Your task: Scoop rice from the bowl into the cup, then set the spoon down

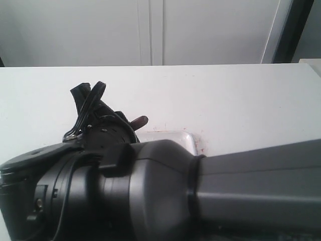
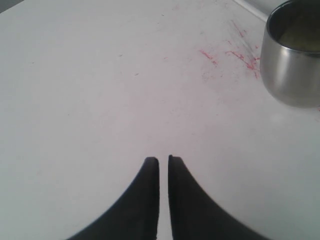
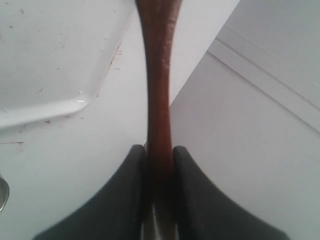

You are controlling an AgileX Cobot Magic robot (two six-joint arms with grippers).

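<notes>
My right gripper [image 3: 159,150] is shut on the slim handle of the dark reddish-brown spoon [image 3: 159,75], which runs away from the fingers; its oval end is cut off by the frame edge. In the exterior view a brown end of the spoon [image 1: 139,121] pokes out beside the black wrist. The shiny steel cup [image 2: 292,60] stands on the white table, well off to the side of my left gripper [image 2: 163,159], which is slightly open and holds nothing. A pale beige mass that looks like rice [image 2: 301,37] shows inside the cup. The bowl is hidden.
The flat white tray [image 3: 50,60] lies beside the spoon; its corner [image 1: 175,136] peeks past the big grey arm [image 1: 210,196] that blocks the front of the exterior view. Red smears [image 2: 235,55] mark the table near the cup. A sliver of shiny metal [image 3: 2,192] shows at one frame edge.
</notes>
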